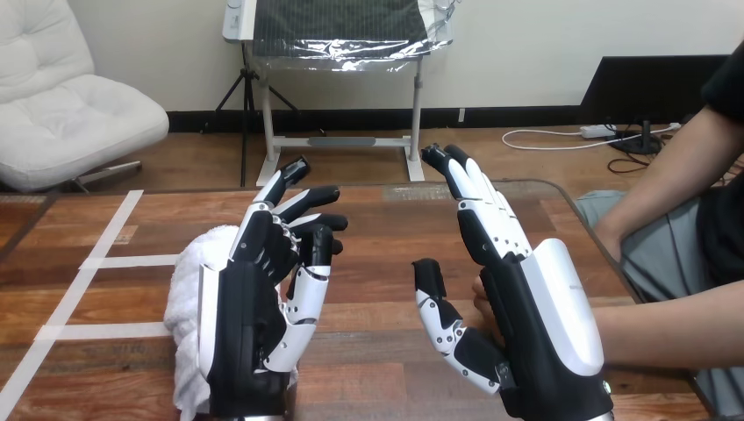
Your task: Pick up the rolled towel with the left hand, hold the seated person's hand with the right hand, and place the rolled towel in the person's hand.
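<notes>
Left hand (254, 303) over rolled towel (187, 289) at table's (386, 219) front left, grip undeterminable; right hand (526, 307), fingers straight, holds nothing beside person's hand (481, 293); handover pending.

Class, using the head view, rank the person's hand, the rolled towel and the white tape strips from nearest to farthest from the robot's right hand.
1. The person's hand, close beside the right hand, at its palm.
2. The rolled towel, across the table toward the left.
3. The tape strips, farthest left on the table.
</notes>
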You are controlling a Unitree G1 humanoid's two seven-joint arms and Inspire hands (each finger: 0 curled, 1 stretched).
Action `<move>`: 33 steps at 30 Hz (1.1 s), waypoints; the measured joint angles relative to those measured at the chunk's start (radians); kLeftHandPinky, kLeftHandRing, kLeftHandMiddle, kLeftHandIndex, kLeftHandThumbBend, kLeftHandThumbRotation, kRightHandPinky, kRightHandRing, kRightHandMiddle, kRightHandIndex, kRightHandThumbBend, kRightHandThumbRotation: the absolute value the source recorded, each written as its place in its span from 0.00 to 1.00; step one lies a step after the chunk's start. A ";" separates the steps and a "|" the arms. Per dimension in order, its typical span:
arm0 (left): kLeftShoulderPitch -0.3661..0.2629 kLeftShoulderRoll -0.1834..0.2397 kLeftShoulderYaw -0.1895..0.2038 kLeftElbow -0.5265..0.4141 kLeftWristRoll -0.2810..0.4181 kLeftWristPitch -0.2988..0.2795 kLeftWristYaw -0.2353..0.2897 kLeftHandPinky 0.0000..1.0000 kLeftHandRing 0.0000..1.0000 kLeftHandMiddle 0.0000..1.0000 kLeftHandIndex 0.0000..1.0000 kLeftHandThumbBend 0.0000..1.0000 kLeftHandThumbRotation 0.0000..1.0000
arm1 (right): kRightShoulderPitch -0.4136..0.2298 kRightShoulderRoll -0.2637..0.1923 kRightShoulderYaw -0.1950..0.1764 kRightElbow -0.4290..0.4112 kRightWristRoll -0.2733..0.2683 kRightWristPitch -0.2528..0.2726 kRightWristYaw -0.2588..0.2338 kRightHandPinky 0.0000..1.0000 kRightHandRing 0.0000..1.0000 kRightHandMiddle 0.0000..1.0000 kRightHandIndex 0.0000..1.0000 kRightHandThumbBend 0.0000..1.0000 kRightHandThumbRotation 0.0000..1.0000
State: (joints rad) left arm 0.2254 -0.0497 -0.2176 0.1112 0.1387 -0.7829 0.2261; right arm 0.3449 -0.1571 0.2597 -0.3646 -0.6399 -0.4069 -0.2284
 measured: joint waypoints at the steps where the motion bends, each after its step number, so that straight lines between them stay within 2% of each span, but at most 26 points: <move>1: 0.000 0.000 0.000 0.000 0.001 0.000 0.002 0.54 0.63 0.72 0.82 0.34 0.60 | 0.000 0.000 0.000 0.000 0.000 0.000 0.000 1.00 1.00 1.00 0.96 0.00 0.00; 9: 0.000 0.000 0.000 0.000 0.013 -0.003 0.017 0.54 0.63 0.71 0.81 0.34 0.57 | 0.000 0.000 0.000 0.000 0.000 0.000 0.001 1.00 1.00 1.00 0.97 0.00 0.00; 16: 0.000 0.000 0.003 0.000 0.057 -0.001 0.051 0.57 0.66 0.74 0.82 0.41 0.56 | 0.000 0.000 0.000 0.000 0.000 0.000 0.001 1.00 1.00 1.00 0.97 0.00 0.00; 18: 0.001 0.000 0.007 -0.005 0.097 0.011 0.074 0.60 0.69 0.75 0.82 0.42 0.55 | 0.000 0.000 0.000 0.000 0.000 0.000 0.001 1.00 1.00 1.00 0.97 0.00 0.00; 20: 0.002 0.000 0.015 -0.016 0.149 0.035 0.101 0.66 0.75 0.80 0.85 0.46 0.54 | 0.000 0.000 0.000 0.000 0.000 0.000 0.001 1.00 1.00 1.00 0.97 0.00 0.00; 26: 0.005 0.003 0.040 -0.078 0.322 0.154 0.172 0.73 0.81 0.85 0.89 0.58 0.51 | 0.001 0.000 0.000 0.000 0.000 0.000 0.001 1.00 1.00 1.00 0.97 0.00 0.00; 33: 0.006 0.005 0.062 -0.143 0.533 0.313 0.269 0.74 0.82 0.85 0.88 0.69 0.47 | 0.005 -0.001 0.000 0.000 -0.001 0.000 0.001 1.00 1.00 1.00 0.97 0.00 0.00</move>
State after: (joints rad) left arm 0.2314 -0.0447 -0.1554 -0.0314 0.6720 -0.4697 0.4950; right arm 0.3502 -0.1578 0.2597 -0.3646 -0.6406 -0.4069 -0.2278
